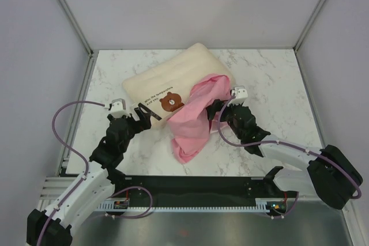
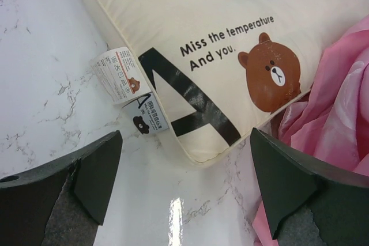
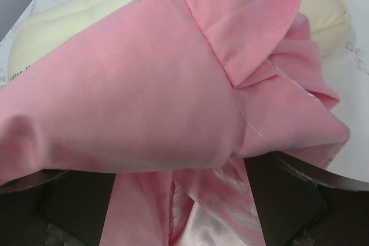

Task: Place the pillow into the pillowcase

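Pillow (image 1: 167,82) lies mid-frame on the marble surface (image 1: 277,84), its bear print near the lower left corner. I see the pink pillowcase (image 1: 196,119) draped over its right end and trailing down toward the bottom of the frame. The left fingers (image 2: 92,171) are spread wide just short of the pillow's corner, holding nothing. The right fingers (image 3: 288,194) stand apart, with pink cloth draped over and between them

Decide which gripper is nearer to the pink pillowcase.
Right. The right gripper touches the pillowcase, with fabric draped across its fingers. The left gripper sits at the near corner of the pillow, just short of the pink fabric.
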`<state>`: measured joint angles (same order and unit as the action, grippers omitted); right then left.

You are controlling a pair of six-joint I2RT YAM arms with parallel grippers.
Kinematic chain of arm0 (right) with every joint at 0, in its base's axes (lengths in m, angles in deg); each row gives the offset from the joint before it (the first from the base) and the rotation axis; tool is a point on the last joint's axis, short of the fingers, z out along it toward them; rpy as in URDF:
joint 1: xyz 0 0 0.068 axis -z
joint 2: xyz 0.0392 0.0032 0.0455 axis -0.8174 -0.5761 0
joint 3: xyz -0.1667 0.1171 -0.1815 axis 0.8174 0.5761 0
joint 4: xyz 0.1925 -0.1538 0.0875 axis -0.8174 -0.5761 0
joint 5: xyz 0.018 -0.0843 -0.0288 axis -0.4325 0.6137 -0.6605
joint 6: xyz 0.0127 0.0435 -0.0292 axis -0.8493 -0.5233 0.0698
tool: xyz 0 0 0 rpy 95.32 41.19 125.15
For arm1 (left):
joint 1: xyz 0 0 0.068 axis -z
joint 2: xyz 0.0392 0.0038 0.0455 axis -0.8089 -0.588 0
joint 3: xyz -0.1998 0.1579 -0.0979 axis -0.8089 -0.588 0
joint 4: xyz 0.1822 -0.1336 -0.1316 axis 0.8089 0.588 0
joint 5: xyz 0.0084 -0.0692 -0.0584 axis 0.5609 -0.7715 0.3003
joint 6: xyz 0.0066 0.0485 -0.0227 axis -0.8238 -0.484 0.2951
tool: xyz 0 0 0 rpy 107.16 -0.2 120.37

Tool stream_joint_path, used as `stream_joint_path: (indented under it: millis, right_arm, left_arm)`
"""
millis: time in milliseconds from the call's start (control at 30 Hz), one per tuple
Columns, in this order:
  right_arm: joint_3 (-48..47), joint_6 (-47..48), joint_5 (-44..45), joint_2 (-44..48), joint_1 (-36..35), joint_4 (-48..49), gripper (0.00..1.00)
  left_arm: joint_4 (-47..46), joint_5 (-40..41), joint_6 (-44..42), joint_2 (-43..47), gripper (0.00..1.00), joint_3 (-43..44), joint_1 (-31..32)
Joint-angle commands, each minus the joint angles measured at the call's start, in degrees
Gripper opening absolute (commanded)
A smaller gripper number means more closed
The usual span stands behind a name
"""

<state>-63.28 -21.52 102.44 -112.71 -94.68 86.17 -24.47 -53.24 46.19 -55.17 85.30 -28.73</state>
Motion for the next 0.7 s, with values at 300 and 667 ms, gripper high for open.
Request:
stream_joint_path:
  millis: [300,667]
  right_arm:
    - [1.3,0.5,0.8,3.1,0.0,3.4,0.95]
    - [1.5,0.8,0.2,3.5,0.1,3.3,0.95]
  left_arm:
    - [-4.1,1.6,-2.3,-1.1,1.00,0.0,0.1]
    - [-4.2,1.0,-2.6,-1.0,1.00,0.0,0.1]
